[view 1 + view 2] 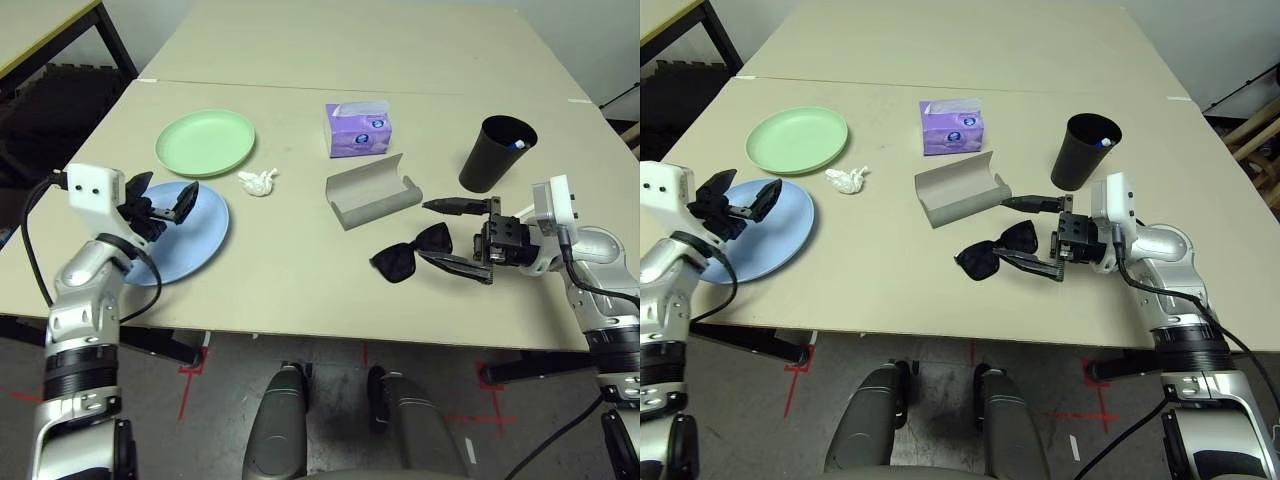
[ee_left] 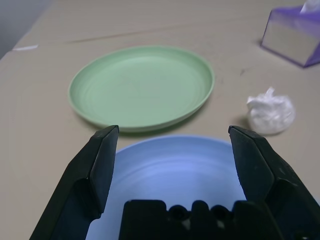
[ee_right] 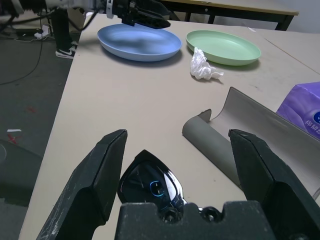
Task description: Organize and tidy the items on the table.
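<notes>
Hovering left of the grey glasses case [image 1: 372, 190], your left gripper [image 1: 168, 203] gapes over the light blue plate [image 1: 195, 240]; tissue box [image 1: 357, 128] print is unreadable; right gripper [image 1: 465, 238] spread wide beside black sunglasses [image 1: 410, 252].

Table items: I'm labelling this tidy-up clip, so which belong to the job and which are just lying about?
Job:
green plate
blue plate
crumpled tissue
sunglasses
open glasses case
black cup holding a pen

Lying about:
purple tissue box
</notes>
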### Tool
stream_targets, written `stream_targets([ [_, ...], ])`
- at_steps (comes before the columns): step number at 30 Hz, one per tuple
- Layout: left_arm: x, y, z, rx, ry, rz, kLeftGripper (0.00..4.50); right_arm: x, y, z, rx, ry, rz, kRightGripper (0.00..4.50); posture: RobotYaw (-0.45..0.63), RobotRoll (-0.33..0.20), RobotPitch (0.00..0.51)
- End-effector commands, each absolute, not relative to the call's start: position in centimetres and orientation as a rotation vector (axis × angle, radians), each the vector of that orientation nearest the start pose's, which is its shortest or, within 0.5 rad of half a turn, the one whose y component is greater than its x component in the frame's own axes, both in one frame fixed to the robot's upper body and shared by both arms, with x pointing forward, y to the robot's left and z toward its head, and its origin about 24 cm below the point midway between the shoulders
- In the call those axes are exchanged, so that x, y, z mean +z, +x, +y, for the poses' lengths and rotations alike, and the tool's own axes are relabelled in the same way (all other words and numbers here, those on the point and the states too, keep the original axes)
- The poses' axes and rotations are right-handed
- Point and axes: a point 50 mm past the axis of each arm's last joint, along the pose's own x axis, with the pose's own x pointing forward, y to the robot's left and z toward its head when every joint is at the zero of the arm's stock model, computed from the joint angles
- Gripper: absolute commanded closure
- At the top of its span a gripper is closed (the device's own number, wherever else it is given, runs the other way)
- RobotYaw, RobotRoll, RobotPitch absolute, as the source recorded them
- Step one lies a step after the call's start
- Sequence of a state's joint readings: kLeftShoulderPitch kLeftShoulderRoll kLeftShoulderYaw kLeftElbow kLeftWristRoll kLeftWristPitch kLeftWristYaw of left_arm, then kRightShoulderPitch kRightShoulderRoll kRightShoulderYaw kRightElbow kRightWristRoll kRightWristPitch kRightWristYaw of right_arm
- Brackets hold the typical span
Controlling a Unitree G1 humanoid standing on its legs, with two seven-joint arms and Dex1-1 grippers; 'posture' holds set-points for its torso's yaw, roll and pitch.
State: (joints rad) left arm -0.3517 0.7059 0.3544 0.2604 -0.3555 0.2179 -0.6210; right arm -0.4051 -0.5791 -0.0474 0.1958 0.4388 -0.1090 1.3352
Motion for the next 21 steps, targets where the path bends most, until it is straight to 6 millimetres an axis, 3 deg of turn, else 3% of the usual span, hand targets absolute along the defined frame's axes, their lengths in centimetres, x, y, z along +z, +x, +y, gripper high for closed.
stream_targets([
  [1,16.3,28.8,34.2,-0.186,0.170,0.063,0.00,14.7,28.2,-20.6,1.281,-0.338,-0.222,0.01,0.14,0.000,0.177],
  [9,17.4,27.9,37.7,-0.050,0.107,0.146,0.00,14.6,28.1,-20.2,1.279,-0.317,-0.230,0.01,0.14,0.000,0.179],
  [16,15.3,26.1,38.9,0.034,0.016,0.253,0.00,14.7,28.0,-20.0,1.276,-0.310,-0.230,0.01,0.15,0.000,0.180],
  [21,14.8,25.8,39.1,0.048,-0.018,0.288,0.00,14.6,28.1,-20.0,1.271,-0.313,-0.230,0.01,0.15,0.000,0.180],
])
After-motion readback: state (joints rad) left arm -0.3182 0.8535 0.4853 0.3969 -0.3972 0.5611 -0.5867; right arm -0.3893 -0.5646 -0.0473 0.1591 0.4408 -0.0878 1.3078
